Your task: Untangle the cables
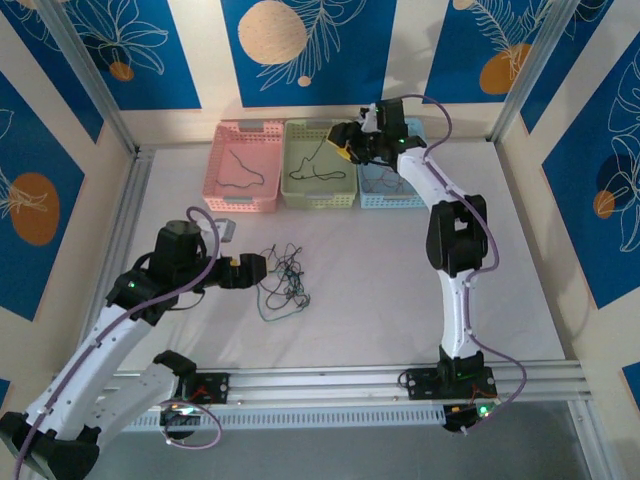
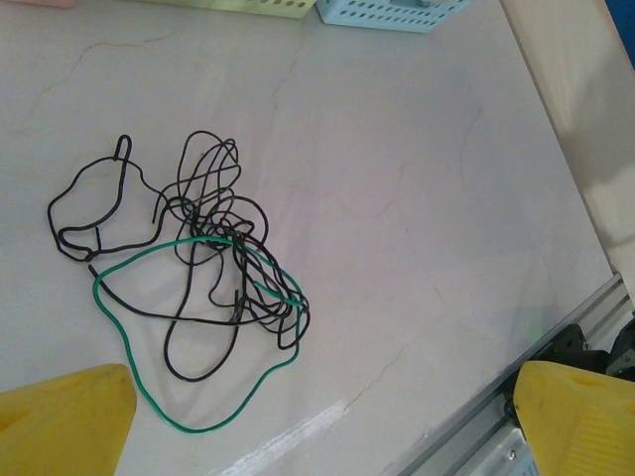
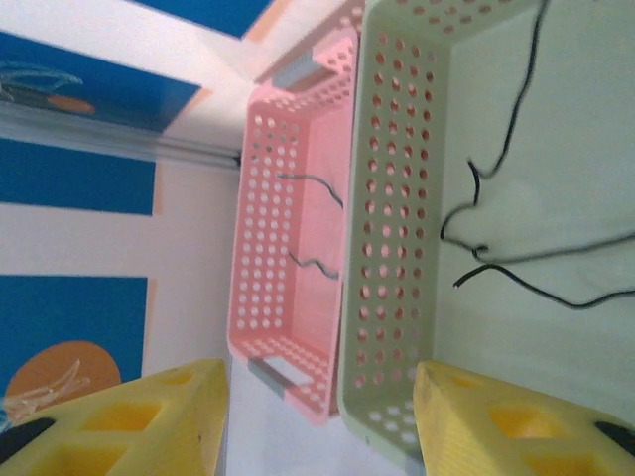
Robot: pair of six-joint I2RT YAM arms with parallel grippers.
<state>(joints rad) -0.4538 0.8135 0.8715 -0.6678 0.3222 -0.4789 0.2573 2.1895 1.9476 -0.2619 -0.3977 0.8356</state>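
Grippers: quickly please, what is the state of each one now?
Left gripper: open, holding nothing, near the tangled cables.
Right gripper: half open, closing, holding nothing, by the green basket.

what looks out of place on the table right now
A tangled clump of black and green cables lies on the table before the left gripper, outside the pink basket and green basket. Nothing else stands out.

A robotics lab test cell: two robot arms point(image 1: 455, 290) bolted to an aluminium rail point(image 1: 330, 380) at the edge of a pale marbled worktop point(image 1: 380, 290), enclosed by metal posts point(image 1: 87, 75) and blue printed backdrop panels point(image 1: 330, 60), with pastel plastic baskets point(image 1: 240, 207) at the back.
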